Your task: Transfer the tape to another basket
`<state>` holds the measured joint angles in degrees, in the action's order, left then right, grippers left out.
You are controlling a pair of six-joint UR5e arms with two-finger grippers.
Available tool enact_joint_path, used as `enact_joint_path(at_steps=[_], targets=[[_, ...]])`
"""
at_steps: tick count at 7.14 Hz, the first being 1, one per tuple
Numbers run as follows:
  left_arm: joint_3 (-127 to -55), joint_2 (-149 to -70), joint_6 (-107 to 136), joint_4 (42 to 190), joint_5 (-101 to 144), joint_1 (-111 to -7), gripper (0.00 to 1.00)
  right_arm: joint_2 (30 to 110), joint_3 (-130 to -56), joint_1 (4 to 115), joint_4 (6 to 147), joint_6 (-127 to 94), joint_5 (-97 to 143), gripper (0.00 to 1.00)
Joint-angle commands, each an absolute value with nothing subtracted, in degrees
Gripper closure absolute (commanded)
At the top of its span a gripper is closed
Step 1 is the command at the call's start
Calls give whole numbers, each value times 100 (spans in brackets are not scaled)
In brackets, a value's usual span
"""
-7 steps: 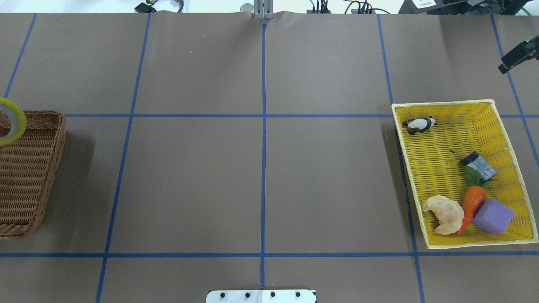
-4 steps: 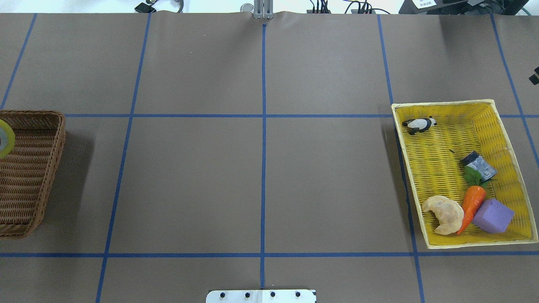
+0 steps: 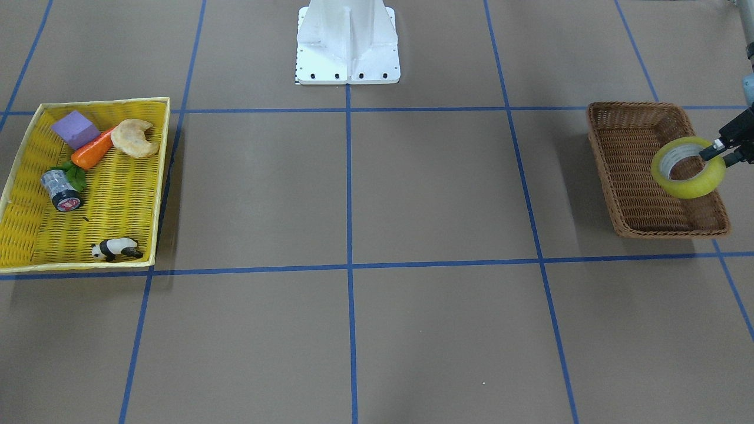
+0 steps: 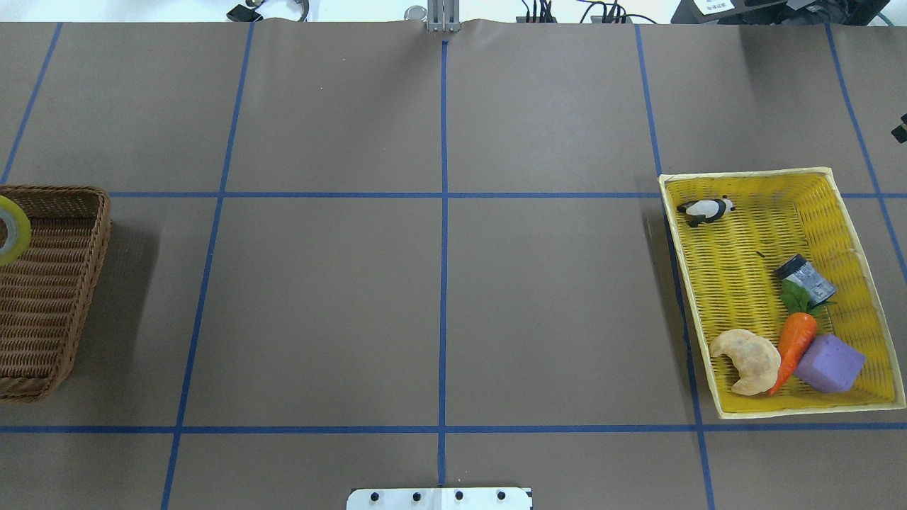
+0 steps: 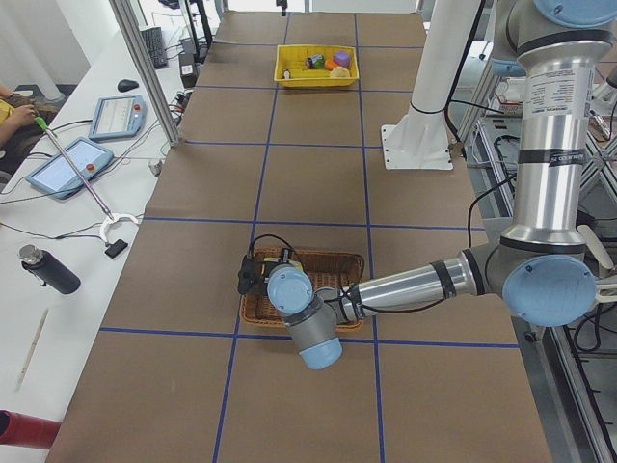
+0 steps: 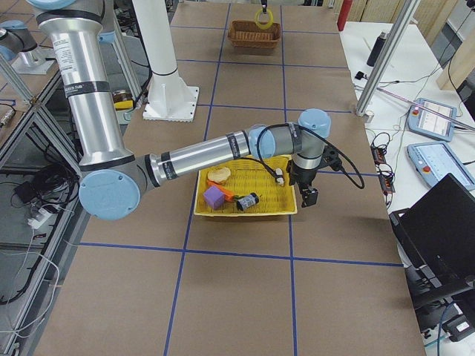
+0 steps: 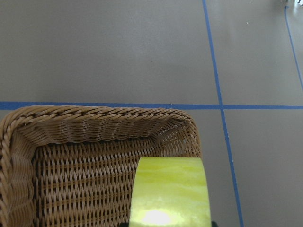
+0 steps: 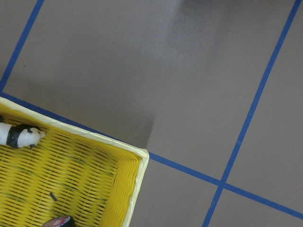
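Left pincer (image 3: 710,153) clenched on the tape (image 3: 686,188), gripping the roll's wall at its 2 o'clock. The front-facing view shows the roll tilted, its open core toward the camera, overlapping the 3 o'clock side of the basket (image 3: 607,159) on the worktop (image 3: 412,176). The overhead view catches only a sliver of the tape (image 4: 10,230) at the frame's 9 o'clock edge, and none of the pincer. The left wrist view shows the tape's (image 7: 170,194) yellow-green outer band at 6 o'clock, with the basket's (image 7: 94,123) woven corner beyond it. The right-side view alone gives height: the tape (image 6: 264,18) hangs above the basket (image 6: 254,33), apparently clear of it, though small there. The right pincer (image 6: 306,196) hangs just beside the yellow tray (image 6: 245,213), at its 3 o'clock; whether clenched or released cannot be told.
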<state>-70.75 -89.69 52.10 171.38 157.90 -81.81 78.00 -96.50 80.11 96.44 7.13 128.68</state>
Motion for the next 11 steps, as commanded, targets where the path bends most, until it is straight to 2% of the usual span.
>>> enact_joint_path(at_steps=[1, 3, 4, 7, 11], targets=[[-7136, -9035, 5212, 17235, 15733, -8174, 27, 7796, -9650, 8007, 9624, 694, 12867, 0], [-7766, -9053, 5186, 17253, 15033, -8183, 24, 7796, -9668, 8016, 9615, 668, 12876, 0], [-7970, -9018, 4933, 17270, 14603, -8183, 4, 7796, -9668, 8016, 9615, 668, 12876, 0], [-7972, -8982, 3074, 17148, 12854, -8209, 2, 7787, -9668, 8007, 9615, 642, 12867, 0], [-8216, -9053, -618, 14597, 11876, -9070, 1, 7805, -9650, 8016, 9615, 650, 12867, 0]])
